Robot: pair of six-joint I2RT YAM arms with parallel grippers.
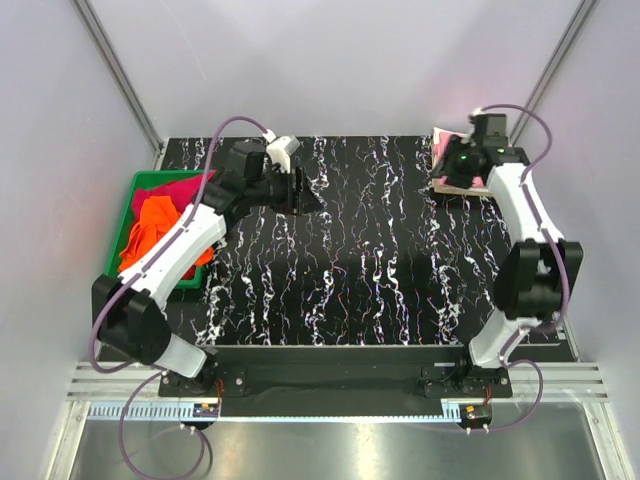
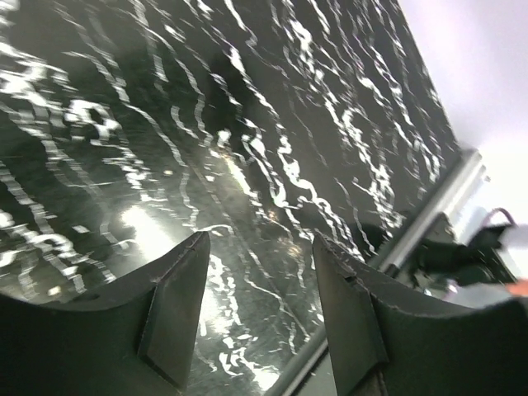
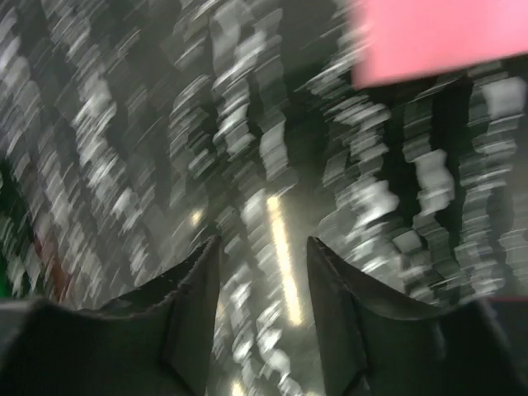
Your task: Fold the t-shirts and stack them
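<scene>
Grips nothing on either side, both pairs of fingers parted.

Hangs the left gripper (image 2: 260,247) above the black marbled table (image 1: 380,250), fingers well apart with only bare tabletop between. Holds the right gripper (image 3: 262,243) at the far right corner, likewise parted and empty, seen through blur, near the pink t-shirt (image 3: 429,37) lying flat there. Shows the orange t-shirt (image 1: 150,225) and the dark red t-shirt (image 1: 175,190) crumpled together in the green tray (image 1: 150,177) at the table's left edge.
</scene>
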